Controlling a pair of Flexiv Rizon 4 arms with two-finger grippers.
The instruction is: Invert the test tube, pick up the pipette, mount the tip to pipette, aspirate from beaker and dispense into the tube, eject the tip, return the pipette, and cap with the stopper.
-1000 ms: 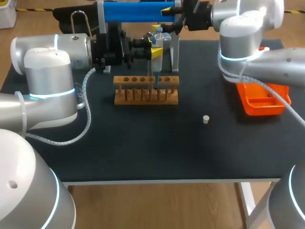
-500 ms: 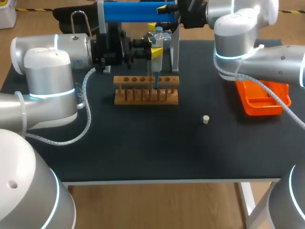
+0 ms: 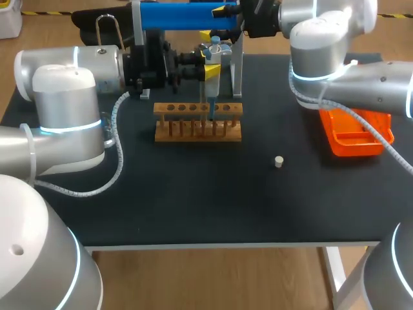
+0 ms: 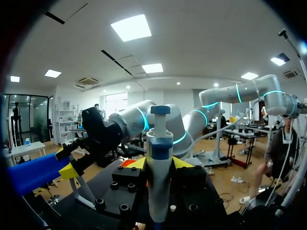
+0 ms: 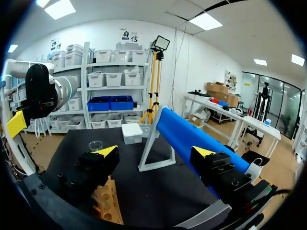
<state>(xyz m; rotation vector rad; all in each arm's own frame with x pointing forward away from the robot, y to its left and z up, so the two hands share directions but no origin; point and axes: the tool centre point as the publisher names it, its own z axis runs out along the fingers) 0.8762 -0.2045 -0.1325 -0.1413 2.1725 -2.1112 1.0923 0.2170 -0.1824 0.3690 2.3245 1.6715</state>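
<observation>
- The pipette [image 3: 211, 71] hangs upright in the left pincer [image 3: 208, 64], over the wooden rack [image 3: 197, 121] toward 12 o'clock on the counter [image 3: 193, 200]. Its thin lower end hangs higher than the rack's row of holes.
- In the left wrist view the left pincer [image 4: 160, 164] has a yellow tip pressed on each side of the pipette [image 4: 159, 158], clamped on the barrel below the plunger knob.
- That looks like the right place to hold it. The body seems stiff, light plastic, smooth enough to twist if gripped loosely, and the knob is left free.
- The fine tip is likely the weak part, so a sideways knock against the rack could bend it or pop it off. I cannot make out the tube itself.
- The right pincer [image 5: 156, 152] stands wide and empty by the stand's blue bar [image 5: 192, 139], at 12 o'clock of the rack.
- The stopper [image 3: 279, 161] lies alone at about 4 o'clock from the rack. It is small, probably light and prone to roll, so it is best pinched across its sides.
</observation>
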